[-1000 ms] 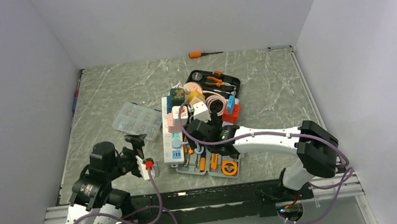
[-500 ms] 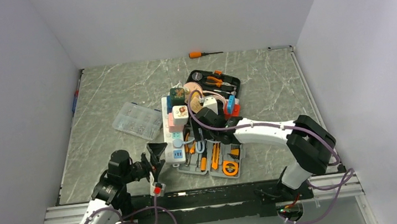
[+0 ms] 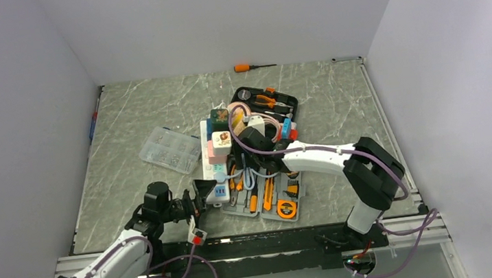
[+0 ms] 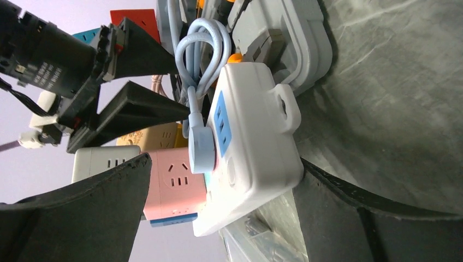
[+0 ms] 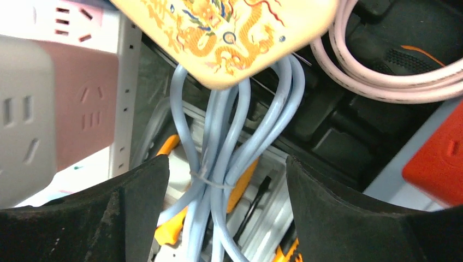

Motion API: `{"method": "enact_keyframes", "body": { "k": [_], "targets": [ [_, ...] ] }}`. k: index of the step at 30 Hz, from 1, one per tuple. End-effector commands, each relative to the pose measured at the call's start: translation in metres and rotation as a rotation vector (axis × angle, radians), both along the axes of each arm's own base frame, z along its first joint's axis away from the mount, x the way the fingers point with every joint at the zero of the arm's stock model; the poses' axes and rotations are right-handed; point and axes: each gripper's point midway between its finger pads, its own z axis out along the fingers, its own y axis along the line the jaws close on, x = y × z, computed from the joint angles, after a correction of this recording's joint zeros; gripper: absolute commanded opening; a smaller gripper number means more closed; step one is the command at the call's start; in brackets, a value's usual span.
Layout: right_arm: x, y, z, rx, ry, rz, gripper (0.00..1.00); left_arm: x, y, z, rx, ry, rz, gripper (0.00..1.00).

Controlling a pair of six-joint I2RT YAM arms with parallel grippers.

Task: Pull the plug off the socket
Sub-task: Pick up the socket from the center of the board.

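The socket is a long white power strip [image 3: 212,162] with pastel outlets. A round light-blue plug [image 3: 220,177] sits in an outlet near its near end, also in the left wrist view [image 4: 201,150]. Its light-blue cable bundle [image 5: 218,164] loops over the tool tray. My left gripper [image 3: 202,193] is open, its jaws either side of the strip's near end [image 4: 256,136] without touching it. My right gripper [image 3: 243,161] is open, its jaws astride the tied cable bundle. Its black fingers [image 4: 136,101] show in the left wrist view beside the cable loop.
A pink cube socket [image 4: 172,183] sits on the strip, and a cream dragon-printed block [image 5: 229,33] is to its right. A grey tool tray [image 3: 264,203] and a black case [image 3: 267,102] lie right of it, with a red block [image 5: 437,158]. A clear parts box [image 3: 170,148] lies left.
My left arm has swung right and low, bringing its open jaws up to the strip's near end. My right gripper has shifted a little toward the far side, over the cable bundle.
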Motion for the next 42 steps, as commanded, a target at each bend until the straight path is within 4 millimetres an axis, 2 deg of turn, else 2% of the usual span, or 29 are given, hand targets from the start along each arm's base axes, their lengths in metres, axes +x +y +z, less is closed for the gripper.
{"method": "enact_keyframes", "body": {
  "k": [1,4,7,10,12,15,18,20,23,24,25,26,28,29,30,32,36,42],
  "targets": [
    [0.007,0.017,-0.007,0.027,0.024,-0.004,0.79,0.009,-0.014,0.027,-0.039,-0.17,-0.077,0.98],
    [0.01,0.017,-0.022,0.003,0.041,-0.018,0.77,0.016,-0.014,0.023,-0.014,-0.182,-0.071,0.93],
    [0.012,0.015,-0.031,-0.023,0.054,-0.039,0.74,0.02,-0.016,0.019,-0.003,-0.183,-0.067,0.83],
    [0.011,0.019,-0.032,0.001,0.054,-0.038,0.69,0.028,-0.018,0.023,-0.011,-0.202,-0.051,0.66],
    [0.012,0.02,-0.027,0.022,0.044,-0.04,0.63,0.036,-0.021,0.036,-0.04,-0.247,-0.029,0.52],
    [0.015,0.021,-0.013,0.046,0.011,-0.042,0.52,0.054,-0.023,0.057,-0.076,-0.302,0.022,0.34],
    [0.021,0.021,0.008,0.075,-0.044,-0.04,0.39,0.073,-0.023,0.082,-0.114,-0.34,0.088,0.25],
    [0.025,0.024,0.025,0.095,-0.079,-0.031,0.3,0.084,-0.02,0.092,-0.101,-0.36,0.129,0.19],
    [0.033,0.026,0.051,0.122,-0.123,-0.028,0.25,0.099,-0.018,0.11,-0.111,-0.398,0.176,0.1],
    [0.036,0.026,0.059,0.13,-0.139,-0.025,0.28,0.103,-0.018,0.116,-0.117,-0.414,0.19,0.07],
    [0.037,0.027,0.066,0.136,-0.15,-0.021,0.38,0.106,-0.017,0.122,-0.125,-0.431,0.2,0.04],
    [0.039,0.025,0.075,0.135,-0.163,-0.022,0.53,0.108,-0.017,0.129,-0.135,-0.455,0.207,0.0],
    [0.04,0.019,0.087,0.12,-0.177,-0.033,0.83,0.109,-0.017,0.134,-0.145,-0.47,0.213,0.0],
    [0.039,0.013,0.093,0.117,-0.186,-0.044,0.93,0.109,-0.017,0.135,-0.143,-0.468,0.211,0.0],
    [0.037,0.006,0.098,0.115,-0.191,-0.053,0.98,0.108,-0.017,0.135,-0.14,-0.463,0.21,0.0],
    [0.032,-0.011,0.108,0.113,-0.204,-0.092,1.0,0.105,-0.016,0.132,-0.131,-0.456,0.202,0.0],
    [0.011,-0.059,0.11,0.066,-0.183,-0.235,1.0,0.097,-0.014,0.125,-0.122,-0.455,0.193,0.0],
    [-0.028,-0.12,0.075,-0.021,-0.094,-0.452,1.0,0.092,-0.01,0.122,-0.121,-0.436,0.2,0.0]
  ]
}}
